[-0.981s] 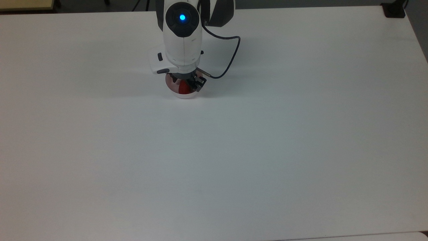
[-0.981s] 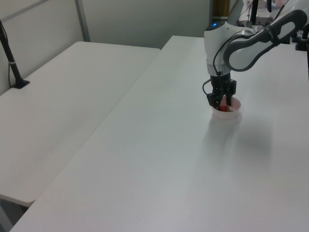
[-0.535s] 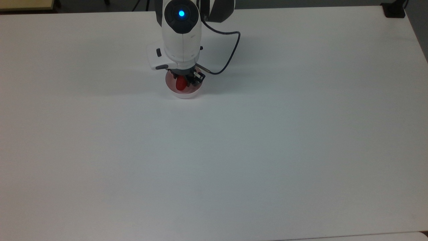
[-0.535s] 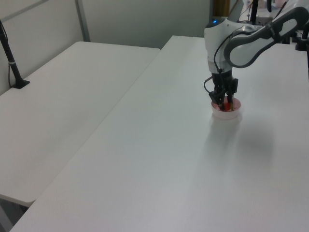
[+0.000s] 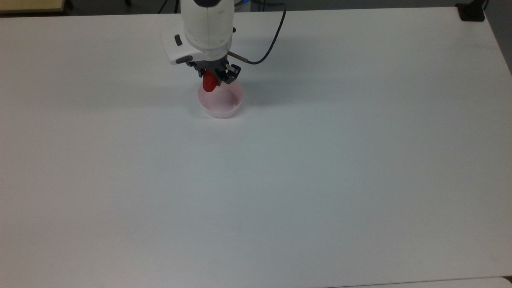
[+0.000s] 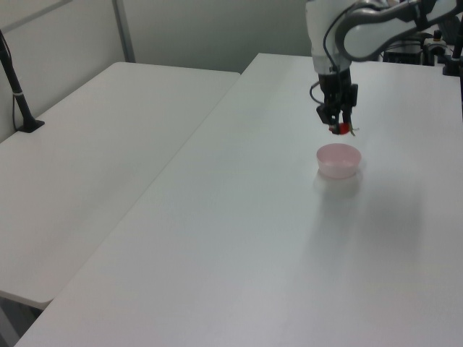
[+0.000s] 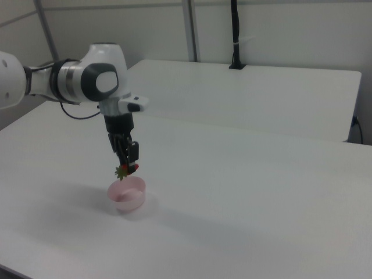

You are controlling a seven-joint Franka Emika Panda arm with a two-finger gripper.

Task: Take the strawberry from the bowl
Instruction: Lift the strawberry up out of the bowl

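While the white arm hangs over the white table point(image 5: 320, 180), its black two-finger gripper point(image 5: 213, 78) is closed around the small glossy red strawberry point(image 5: 209, 83), pinching it between both fingers. In the right view the fruit point(image 7: 129, 169) hangs clear above the small round pale pink plastic bowl point(image 7: 127, 194), its green leafy cap point(image 7: 121, 172) pointing toward the right view's left. In the left view the bowl point(image 6: 338, 160) stands on the table just below the gripper point(image 6: 338, 124), apart from it. A black cable point(image 5: 269, 44) loops from the wrist.
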